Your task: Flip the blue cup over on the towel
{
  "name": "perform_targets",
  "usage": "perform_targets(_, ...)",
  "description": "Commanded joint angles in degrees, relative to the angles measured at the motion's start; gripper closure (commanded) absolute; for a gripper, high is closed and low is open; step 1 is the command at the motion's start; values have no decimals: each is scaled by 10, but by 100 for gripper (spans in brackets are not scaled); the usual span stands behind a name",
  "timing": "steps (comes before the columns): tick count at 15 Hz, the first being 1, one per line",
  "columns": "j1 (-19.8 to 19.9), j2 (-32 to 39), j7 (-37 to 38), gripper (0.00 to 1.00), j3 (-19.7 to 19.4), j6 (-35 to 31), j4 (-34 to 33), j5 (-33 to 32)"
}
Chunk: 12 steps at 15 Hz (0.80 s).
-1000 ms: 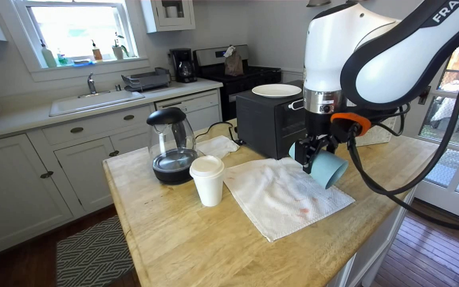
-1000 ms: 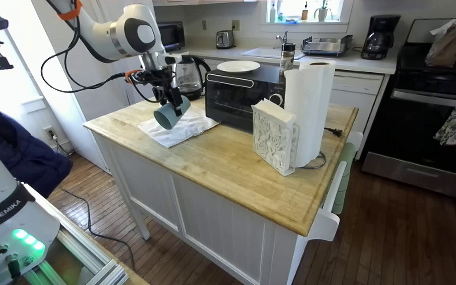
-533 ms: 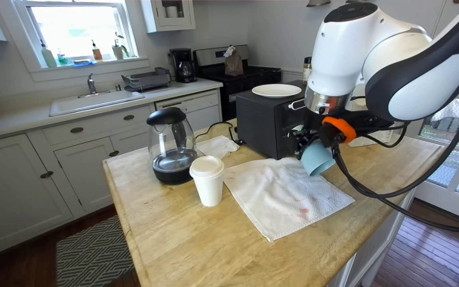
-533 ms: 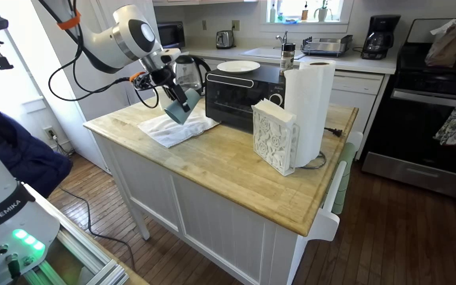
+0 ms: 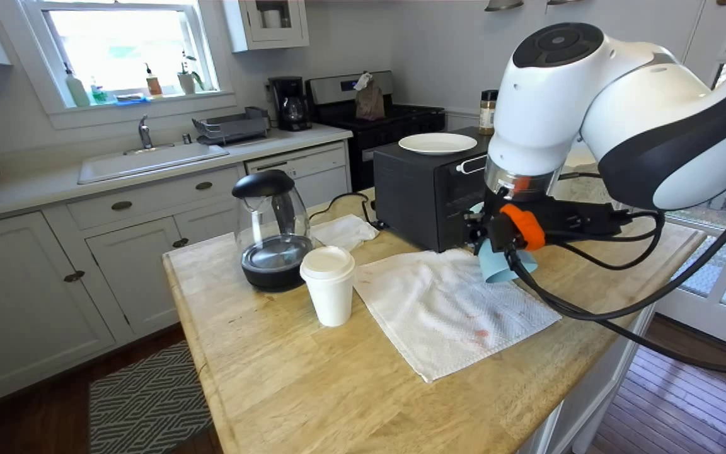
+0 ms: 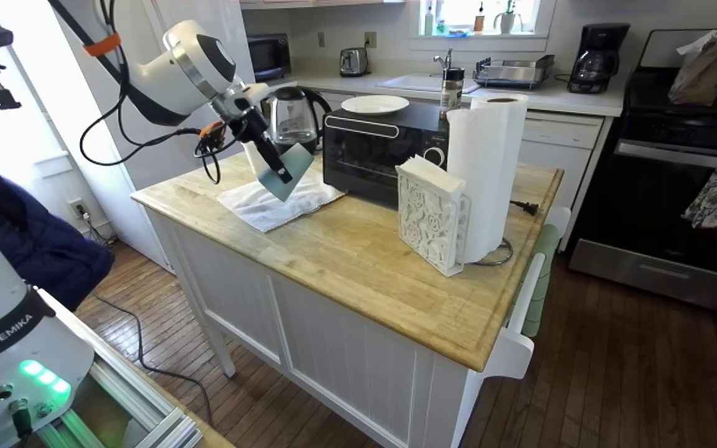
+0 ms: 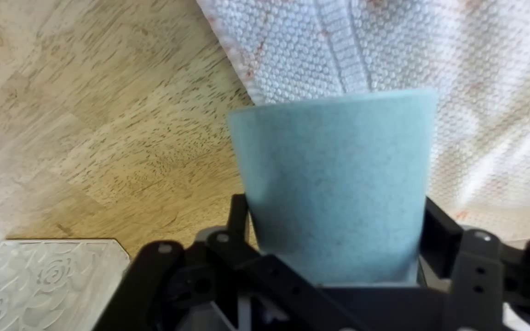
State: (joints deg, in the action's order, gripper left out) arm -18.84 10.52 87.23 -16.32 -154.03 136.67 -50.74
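The blue cup (image 7: 338, 174) is a teal tumbler. My gripper (image 7: 334, 207) is shut on it, one finger on each side near its narrow base. In the wrist view its wider end points away from the gripper. In an exterior view the gripper (image 6: 284, 174) holds the cup (image 6: 300, 163) tilted, its wider end lower. In an exterior view the cup (image 5: 496, 268) is partly hidden by the wrist, with its rim facing down. The white towel (image 5: 438, 309) lies under and beside it; the towel's edge also shows in the wrist view (image 7: 490, 92). Contact between cup and towel cannot be told.
A black toaster oven (image 5: 413, 202) with a plate (image 5: 437, 143) on top stands close behind the cup. A white lidded cup (image 5: 328, 287) and a glass kettle (image 5: 271, 246) stand beside the towel. A napkin holder (image 6: 428, 214) and paper-towel roll (image 6: 488, 174) stand farther along.
The wrist has turned and tilted with the cup in the grip. The cup has gone from nearly sideways to rim more downward, shifting slightly toward the toaster oven.
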Motion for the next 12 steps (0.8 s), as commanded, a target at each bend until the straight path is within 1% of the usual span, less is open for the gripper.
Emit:
perform_targets(1, -22, 9, 127, 40, -15, 9, -4, -73)
perform_targets(2, -26, 15, 168, 40, -19, 7, -10, -100)
perform_targets(5, -34, 34, 262, 40, -21, 16, -22, -146)
perform_targets(12, -56, 70, 430, 40, -18, 55, -54, -227)
